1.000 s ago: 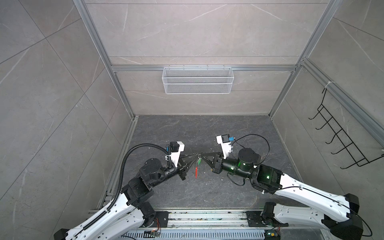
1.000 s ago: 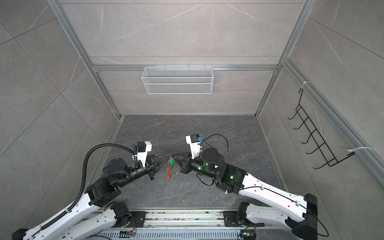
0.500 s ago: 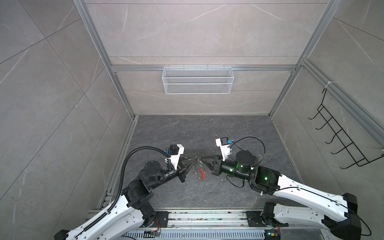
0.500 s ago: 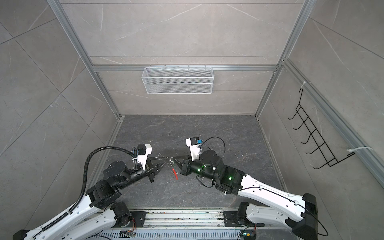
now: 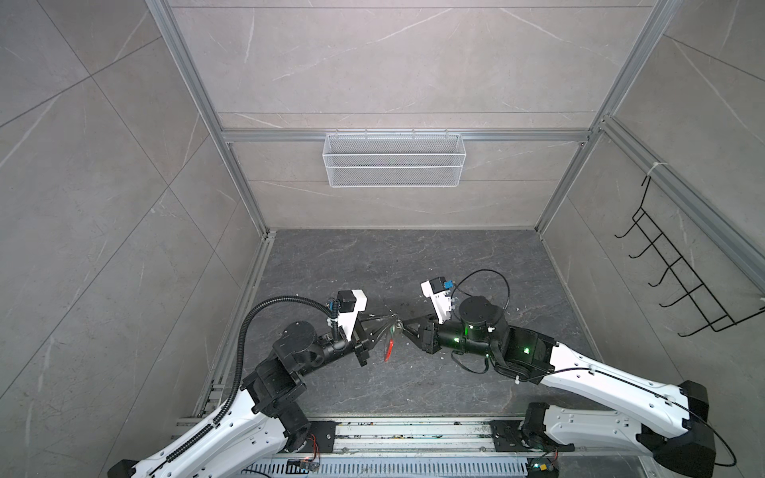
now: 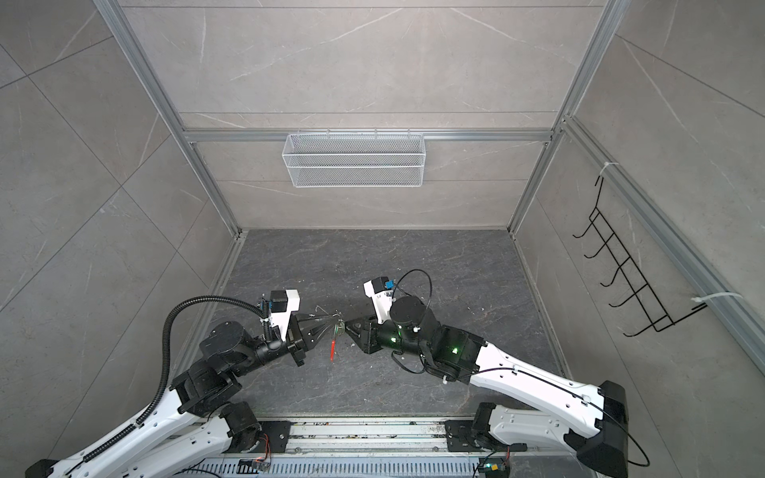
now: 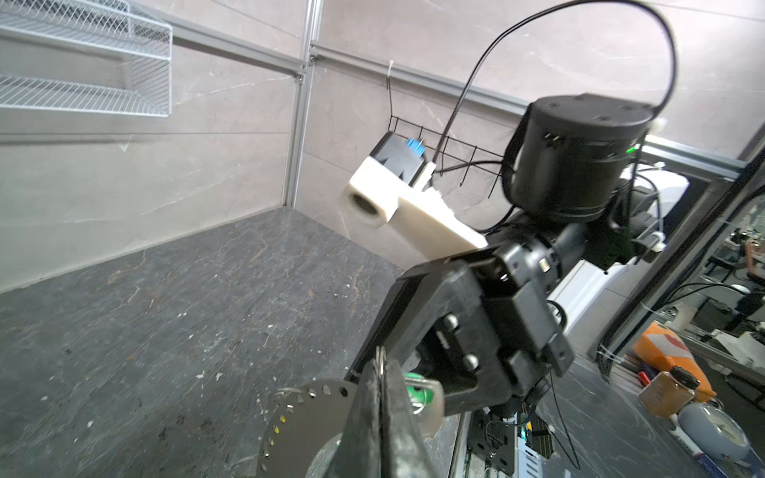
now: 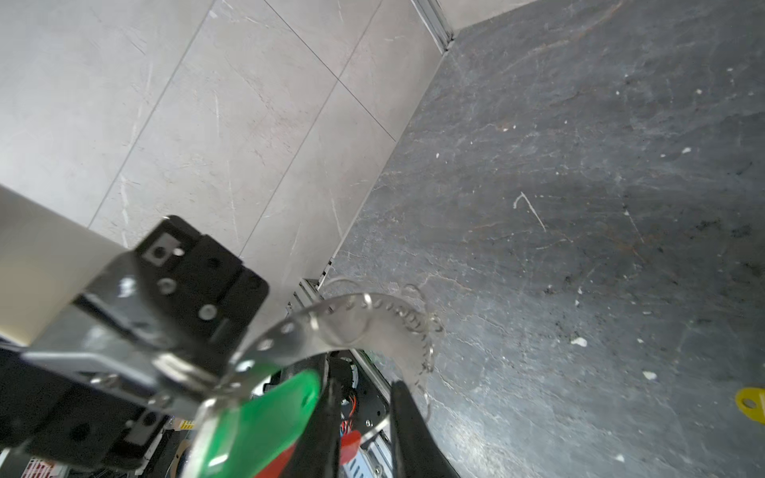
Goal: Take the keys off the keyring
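Left gripper [image 7: 378, 370] stays clamped on the keyring [image 7: 302, 418]. Right gripper [image 8: 364, 387], shut a second ago, now gapes beside the green key [image 8: 273, 409]; yellow key [image 8: 751, 403] lies apart.

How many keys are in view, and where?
2. The green key hangs at the keyring held by the left gripper; the yellow key lies apart on the table, cut by the frame edge. Others may be hidden.
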Tool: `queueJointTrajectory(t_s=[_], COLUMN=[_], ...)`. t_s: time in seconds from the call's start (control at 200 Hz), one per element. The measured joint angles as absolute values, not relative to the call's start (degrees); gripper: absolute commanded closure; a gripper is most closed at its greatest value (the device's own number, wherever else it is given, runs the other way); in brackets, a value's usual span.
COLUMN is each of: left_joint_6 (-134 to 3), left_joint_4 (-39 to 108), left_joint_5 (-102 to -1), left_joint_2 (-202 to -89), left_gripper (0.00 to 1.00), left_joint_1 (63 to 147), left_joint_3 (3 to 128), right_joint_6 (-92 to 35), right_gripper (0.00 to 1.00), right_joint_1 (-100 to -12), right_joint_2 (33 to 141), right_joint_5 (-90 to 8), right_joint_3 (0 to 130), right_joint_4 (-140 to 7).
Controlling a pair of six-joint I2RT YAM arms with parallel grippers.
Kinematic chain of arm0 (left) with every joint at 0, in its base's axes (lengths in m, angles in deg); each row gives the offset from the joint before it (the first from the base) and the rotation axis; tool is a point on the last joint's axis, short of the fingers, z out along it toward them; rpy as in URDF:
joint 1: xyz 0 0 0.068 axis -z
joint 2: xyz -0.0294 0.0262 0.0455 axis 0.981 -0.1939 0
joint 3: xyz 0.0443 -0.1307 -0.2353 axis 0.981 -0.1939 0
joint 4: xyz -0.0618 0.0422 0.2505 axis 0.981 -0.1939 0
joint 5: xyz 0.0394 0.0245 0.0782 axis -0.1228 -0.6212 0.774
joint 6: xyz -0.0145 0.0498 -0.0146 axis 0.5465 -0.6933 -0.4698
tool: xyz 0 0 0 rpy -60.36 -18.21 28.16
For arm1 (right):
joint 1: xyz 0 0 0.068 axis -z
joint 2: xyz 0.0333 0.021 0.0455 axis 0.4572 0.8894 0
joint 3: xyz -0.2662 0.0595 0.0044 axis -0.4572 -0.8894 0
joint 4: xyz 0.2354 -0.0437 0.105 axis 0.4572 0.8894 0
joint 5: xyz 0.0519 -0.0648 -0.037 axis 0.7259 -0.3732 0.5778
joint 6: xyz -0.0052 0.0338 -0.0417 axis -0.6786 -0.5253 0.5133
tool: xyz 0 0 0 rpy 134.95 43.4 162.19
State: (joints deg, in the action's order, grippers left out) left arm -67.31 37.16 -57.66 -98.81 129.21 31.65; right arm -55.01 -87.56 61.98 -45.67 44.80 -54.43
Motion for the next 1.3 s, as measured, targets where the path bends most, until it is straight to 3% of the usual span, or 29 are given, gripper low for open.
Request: queueJointTrajectory(t_s=[0.22,0.52,0.74,0.99,1.145,1.3], left_joint_6=[-67.3,-67.3,-67.3,-67.2,-67.2,-67.2], left_joint_4=[38.0,36.8,36.7,36.5,36.5,36.5], left_joint_5=[-60.2,-61.9,-64.3,-65.2,-65.2,-65.3], left_joint_2=[-98.6,-98.2,-98.8,-99.8,-99.8,-99.5], left_gripper=[1.0,1.0,1.0,1.0,1.0,1.0], left_joint_1=[129.3,129.3,129.3,129.3,129.3,129.3], left_joint_3=[32.1,33.6,34.0,34.5,34.5,34.5], right_joint_6=[-52.6,-38.0,-26.4,-21.2,-21.0,-21.9], right_gripper=[0.5,0.46,0.47,0.63,0.83,0.92], right_joint_1=[-87.6,-87.6,-87.6,-87.6,-87.6,-87.6], right_joint_2=[62.3,56.1,53.7,56.6,57.9,58.6], right_joint_5=[-46.1,-50.2,-43.2,-34.5,-31.2,-30.0], right_joint_3=[46.5,55.0,56.4,56.2,56.0,53.0], right_joint_4=[-49.2,-38.6,-39.0,-44.8,-47.1,-49.4])
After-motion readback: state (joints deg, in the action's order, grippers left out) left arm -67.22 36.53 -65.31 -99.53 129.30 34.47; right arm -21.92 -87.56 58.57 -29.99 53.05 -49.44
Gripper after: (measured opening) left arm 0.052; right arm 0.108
